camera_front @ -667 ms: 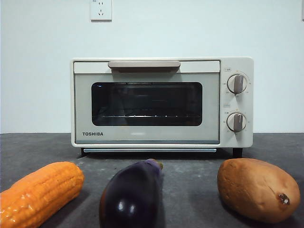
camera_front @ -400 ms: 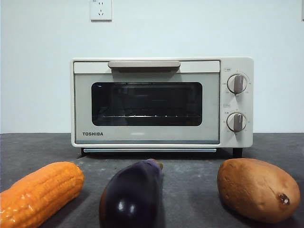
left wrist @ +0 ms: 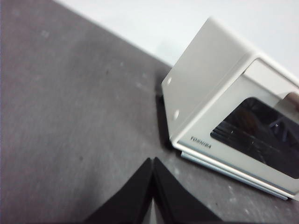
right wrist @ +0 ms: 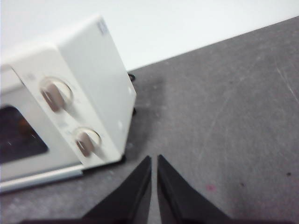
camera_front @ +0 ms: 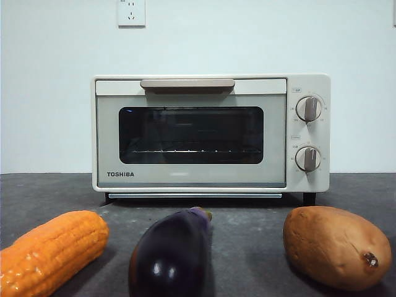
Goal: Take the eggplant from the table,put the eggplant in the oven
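A: Where is your eggplant [camera_front: 171, 252] right now?

B: You have it lying on the table [camera_front: 247, 241], front and centre, with its small stem end pointing toward the oven [camera_front: 210, 133]. It sits between the corn cob [camera_front: 52, 250] on one side and the sweet potato [camera_front: 336, 246] on the other, apart from both.

A: And the oven?

B: You see it standing behind the three vegetables, well back from them, against the pale wall with a wall socket [camera_front: 131, 12] above it. Its dark glass door is closed, the tan bar handle [camera_front: 187, 83] is along the top of the door, and the two knobs [camera_front: 308, 133] are stacked on the panel beside it. The wire rack shows through the glass.

A: What are your grippers doing?

B: Neither one appears in your front view. Your left gripper [left wrist: 153, 161] hangs over bare table near the oven's plain side wall, off the corner that carries the brand name; its two black jaws are pressed together at the tips and grip nothing. Your right gripper [right wrist: 154, 158] hangs over bare table near the oven's knob side; its jaws are drawn in to a thin slit, with nothing between them.

A: Is anything touching the eggplant?

B: No, you have nothing but the table in contact with it.
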